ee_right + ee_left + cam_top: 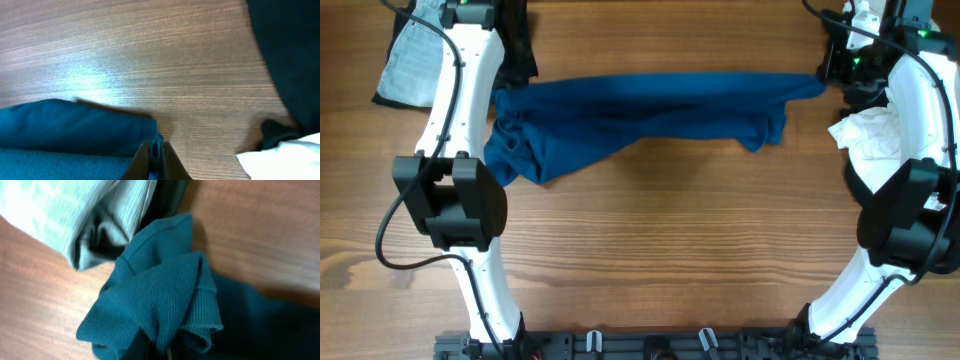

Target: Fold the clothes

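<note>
The clothes, a deep-blue shirt (650,105), hang stretched in a long band across the far half of the table. My left gripper (510,88) is at the shirt's left end and my right gripper (828,80) at its right end. In the left wrist view, bunched blue knit (165,300) rises from my left gripper (167,354), which is shut on the cloth, with its fingers mostly buried. Seen from the right wrist, my right gripper (156,150) is shut on a thin edge of the shirt (60,135) well above the wood.
A pale blue ribbed garment (415,60) (60,215) lies over a black one (107,240) at the far left. A white garment (870,135) (285,160) and a black one (290,60) lie at the right. Bare wooden tabletop (670,240) spreads in front.
</note>
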{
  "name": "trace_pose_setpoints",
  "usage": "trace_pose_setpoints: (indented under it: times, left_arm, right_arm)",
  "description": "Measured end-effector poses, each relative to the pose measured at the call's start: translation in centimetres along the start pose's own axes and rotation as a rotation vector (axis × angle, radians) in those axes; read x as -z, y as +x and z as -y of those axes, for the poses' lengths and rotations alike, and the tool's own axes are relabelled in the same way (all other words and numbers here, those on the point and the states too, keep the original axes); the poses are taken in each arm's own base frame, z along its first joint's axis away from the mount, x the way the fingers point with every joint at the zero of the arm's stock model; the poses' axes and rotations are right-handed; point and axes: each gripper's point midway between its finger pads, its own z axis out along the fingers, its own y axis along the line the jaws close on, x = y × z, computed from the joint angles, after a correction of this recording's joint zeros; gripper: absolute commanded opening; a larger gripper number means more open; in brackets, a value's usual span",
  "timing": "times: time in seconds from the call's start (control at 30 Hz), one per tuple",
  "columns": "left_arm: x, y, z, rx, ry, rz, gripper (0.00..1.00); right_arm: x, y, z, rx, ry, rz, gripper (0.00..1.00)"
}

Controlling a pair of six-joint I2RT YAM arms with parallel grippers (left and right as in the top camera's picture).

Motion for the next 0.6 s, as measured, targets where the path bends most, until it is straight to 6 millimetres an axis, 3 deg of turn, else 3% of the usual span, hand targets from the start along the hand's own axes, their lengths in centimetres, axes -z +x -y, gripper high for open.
trace_pose_setpoints:
  times: [0.1, 0.17, 0.27, 0.37, 0.6]
  left_arm:
    - [-0.7, 0.9, -0.4, 0.008, -0.014, -0.035, 0.04]
    - [-2.2, 1.4, -0.4, 0.012, -0.02, -0.049, 0.04]
    - [-4.7, 0.6, 0.2, 0.028, -0.012, 0.002, 0.04]
    - [-5.7, -1.7, 0.7, 0.057, -0.004, 0.11, 0.04]
    - [-4.2, -8.0, 2.1, 0.133, 0.068, 0.37, 0.04]
  right_arm:
    - [-1.5, 1.3, -0.2, 0.001, -0.013, -0.024, 0.04]
    - [-2.7, 1.6, -0.4, 0.014, -0.019, -0.015, 0.04]
    - [-3.9, -0.5, -0.9, 0.049, -0.023, 0.073, 0.04]
    - [-4.0, -3.0, -1.2, 0.061, -0.026, 0.173, 0.04]
    - [-3.1, -6.4, -1.5, 0.054, -0.041, 0.315, 0.04]
